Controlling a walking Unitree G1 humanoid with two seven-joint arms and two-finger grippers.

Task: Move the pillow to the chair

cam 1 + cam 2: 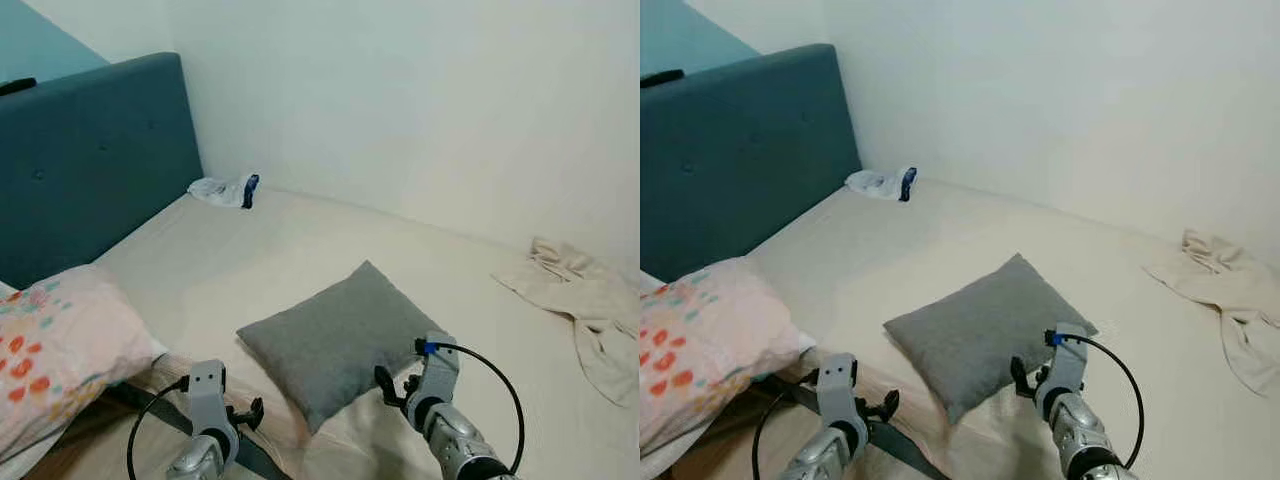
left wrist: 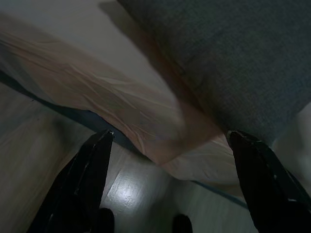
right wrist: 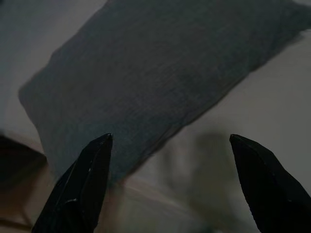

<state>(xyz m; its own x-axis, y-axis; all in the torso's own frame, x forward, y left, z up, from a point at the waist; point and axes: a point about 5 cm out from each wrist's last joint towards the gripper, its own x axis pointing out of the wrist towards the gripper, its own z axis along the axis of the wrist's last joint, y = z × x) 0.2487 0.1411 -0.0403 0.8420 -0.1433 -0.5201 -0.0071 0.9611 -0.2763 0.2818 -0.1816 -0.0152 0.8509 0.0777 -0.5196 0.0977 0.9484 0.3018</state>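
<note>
Grey pillow (image 1: 335, 338), right corner behind right hand (image 3: 170, 189).

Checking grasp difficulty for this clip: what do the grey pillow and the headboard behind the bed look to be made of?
The grey pillow looks like a matte woven fabric cover over soft filling: the right wrist view shows a fine weave, and its corners taper. The headboard appears to be upholstered in teal cloth, with faint button tufts dimpling a padded face; the exact textile cannot be told.

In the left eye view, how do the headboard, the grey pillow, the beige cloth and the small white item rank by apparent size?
1. Blue headboard, largest.
2. Grey pillow.
3. Beige cloth, cut by the frame edge, so unsure against the pillow.
4. Small white item, smallest, also farthest.
</note>
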